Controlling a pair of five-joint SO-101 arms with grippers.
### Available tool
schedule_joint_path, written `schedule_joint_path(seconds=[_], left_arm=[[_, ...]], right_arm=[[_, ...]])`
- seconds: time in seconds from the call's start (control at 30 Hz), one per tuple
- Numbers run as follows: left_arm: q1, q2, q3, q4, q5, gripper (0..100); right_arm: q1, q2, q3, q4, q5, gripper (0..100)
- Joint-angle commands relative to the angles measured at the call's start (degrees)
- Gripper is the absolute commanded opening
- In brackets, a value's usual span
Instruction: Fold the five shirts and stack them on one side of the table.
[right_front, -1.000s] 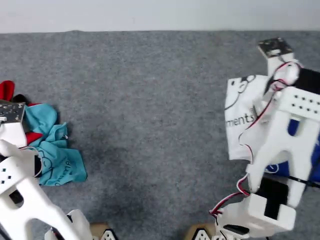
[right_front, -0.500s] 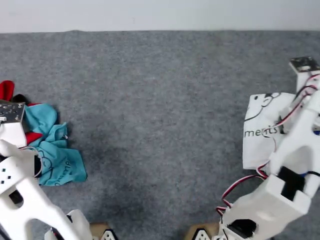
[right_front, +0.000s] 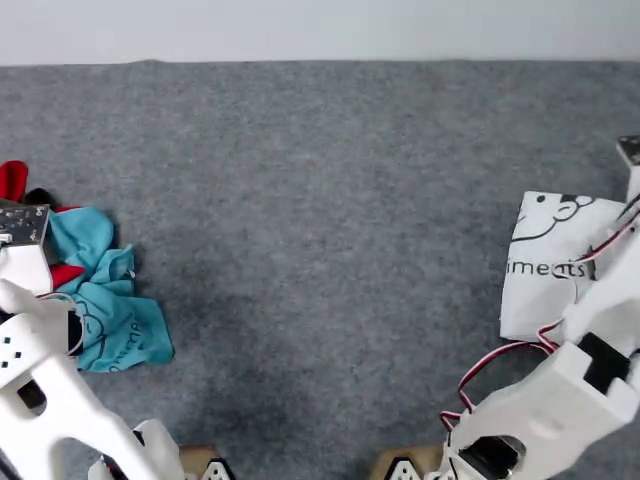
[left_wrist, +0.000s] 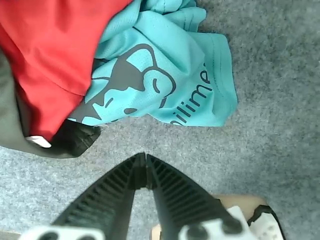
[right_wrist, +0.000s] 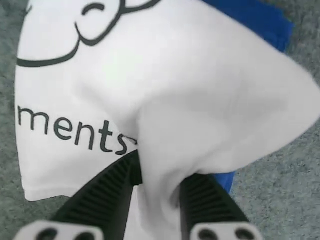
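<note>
A folded white shirt with black print lies at the table's right edge. My right gripper is opening around a bunched fold of the white shirt, and a blue shirt shows beneath it. At the left edge a crumpled pile holds a teal shirt, a red shirt and a dark one. My left gripper hangs shut over bare carpet just short of the teal shirt, red shirt and dark shirt.
Grey carpet covers the table, with a wide bare stretch between the two arms. A pale wall runs along the far edge. The arm bases stand at the near edge.
The right arm has swung to the right, dragging the white shirt with it toward the table's right edge. The blue shirt has passed out of the high view. The left arm stays still.
</note>
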Motion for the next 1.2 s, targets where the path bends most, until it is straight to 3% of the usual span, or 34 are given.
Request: schedule_joint_path(seconds=[0.0,0.1,0.23,0.3,0.4,0.8,1.03,1.17], left_arm=[[0.35,-1.14,-0.13,-0.62,0.35,1],[0.35,-1.14,-0.13,-0.7,0.35,1],[0.35,-1.14,-0.04,-0.79,0.35,1],[0.35,-1.14,-0.04,-0.79,0.35,1],[0.35,-1.14,-0.04,-0.7,0.35,1],[0.35,-1.14,-0.13,-0.53,0.35,1],[0.35,-1.23,-0.48,0.09,0.35,1],[0.18,-1.23,-2.24,1.23,0.35,1]], right_arm=[[2.15,-1.27,-2.55,-0.75,-5.1,21.7],[3.38,-1.54,-7.03,0.31,-9.49,24.5],[3.3,-1.63,-12.66,6.64,-7.47,23.6],[2.51,-1.19,-13.8,9.36,-5.36,17.6],[1.89,0.04,-13.54,10.07,-2.99,0.9],[7.43,18.95,-13.63,6.29,-2.46,0.9],[4.88,12.62,-23.91,17.98,-2.46,0.9],[2.15,6.02,-21.27,17.71,-2.64,0.9]])
